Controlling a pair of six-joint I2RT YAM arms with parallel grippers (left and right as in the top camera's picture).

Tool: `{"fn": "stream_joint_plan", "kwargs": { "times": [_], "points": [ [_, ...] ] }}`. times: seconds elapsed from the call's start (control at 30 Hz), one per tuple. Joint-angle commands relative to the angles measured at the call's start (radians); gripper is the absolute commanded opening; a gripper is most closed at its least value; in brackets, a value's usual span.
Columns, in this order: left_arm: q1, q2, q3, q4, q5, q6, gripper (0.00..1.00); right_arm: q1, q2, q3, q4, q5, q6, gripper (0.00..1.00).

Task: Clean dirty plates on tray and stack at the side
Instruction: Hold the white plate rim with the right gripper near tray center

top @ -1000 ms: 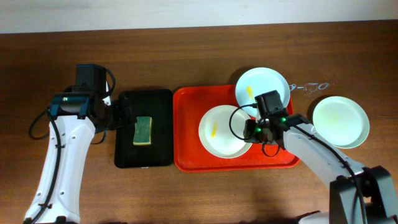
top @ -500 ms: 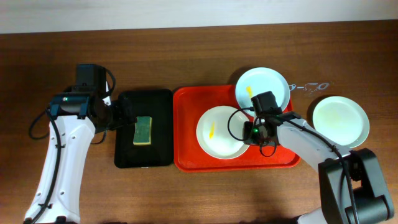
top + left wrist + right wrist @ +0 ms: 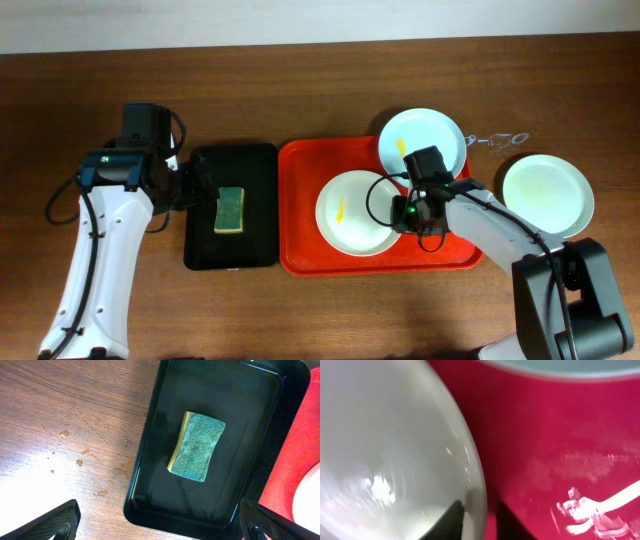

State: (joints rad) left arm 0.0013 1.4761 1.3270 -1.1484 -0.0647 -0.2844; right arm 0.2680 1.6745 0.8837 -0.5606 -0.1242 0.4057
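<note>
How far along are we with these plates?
Early. One plate lies on the table beside the red tray; whether it's clean is unclear. The right gripper straddles the rim of the centre plate, which shows a yellow smear. The third plate is smeared too. The sponge lies in the black tray, with the left gripper open. No stack yet.

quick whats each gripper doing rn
left gripper: open, empty, above the sponge
right gripper: slightly open around the rim of the middle plate
</note>
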Motion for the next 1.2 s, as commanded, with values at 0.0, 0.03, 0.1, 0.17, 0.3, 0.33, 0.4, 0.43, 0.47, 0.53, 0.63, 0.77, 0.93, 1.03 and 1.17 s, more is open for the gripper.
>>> {"fn": "stream_joint_plan", "kwargs": {
  "times": [0.0,0.03,0.1,0.17,0.3,0.33,0.4,0.43,0.47,0.53,0.63,0.77,0.93,1.03,1.17],
  "points": [
    [0.003,-0.014,0.017,-0.001,-0.014,0.012,0.99,-0.012,0.015,0.052,-0.046,0.008,-0.006,0.31],
    [0.003,-0.014,0.017,-0.001,-0.014,0.012,0.99,-0.015,0.015,0.053,-0.051,0.004,-0.006,0.39],
    [0.003,-0.014,0.017,-0.001,-0.014,0.012,0.99,-0.015,0.015,0.053,-0.053,0.003,-0.006,0.99],
    [0.003,-0.014,0.017,-0.001,-0.014,0.012,0.99,-0.015,0.015,0.053,-0.048,0.003,-0.01,0.91],
    [0.003,-0.014,0.017,-0.001,-0.014,0.012,0.99,-0.015,0.015,0.053,-0.034,0.002,-0.01,0.36],
    [0.003,-0.014,0.017,-0.001,-0.014,0.012,0.99,-0.015,0.015,0.053,-0.03,-0.005,-0.01,0.57],
    [0.003,-0.014,0.017,0.0,-0.011,0.012,0.99,-0.015,0.015,0.053,-0.023,-0.042,-0.037,0.8],
    [0.003,-0.014,0.017,0.003,-0.011,0.012,0.99,-0.015,0.015,0.053,-0.02,-0.068,-0.062,0.99],
    [0.003,-0.014,0.017,0.007,-0.011,0.011,0.99,-0.015,0.015,0.053,-0.02,-0.072,-0.061,0.99],
    [0.003,-0.014,0.017,0.007,-0.011,0.012,0.99,-0.015,0.015,0.053,-0.015,-0.075,-0.061,0.98],
    [0.003,-0.014,0.017,0.007,-0.011,0.012,0.99,-0.015,0.015,0.053,-0.016,-0.074,-0.062,0.96],
    [0.003,-0.014,0.017,0.007,-0.011,0.012,0.99,-0.015,0.015,0.053,-0.016,-0.006,-0.061,0.32],
    [0.003,-0.014,0.017,0.007,-0.006,0.008,0.99,-0.015,0.015,0.054,-0.008,0.002,-0.014,0.11],
    [0.003,-0.014,0.017,0.007,-0.003,0.008,0.99,-0.015,0.015,0.069,-0.013,0.005,0.007,0.11],
    [0.003,-0.014,0.017,0.007,-0.003,0.008,0.99,-0.015,0.015,0.071,-0.023,0.006,0.029,0.12]
  ]
}}
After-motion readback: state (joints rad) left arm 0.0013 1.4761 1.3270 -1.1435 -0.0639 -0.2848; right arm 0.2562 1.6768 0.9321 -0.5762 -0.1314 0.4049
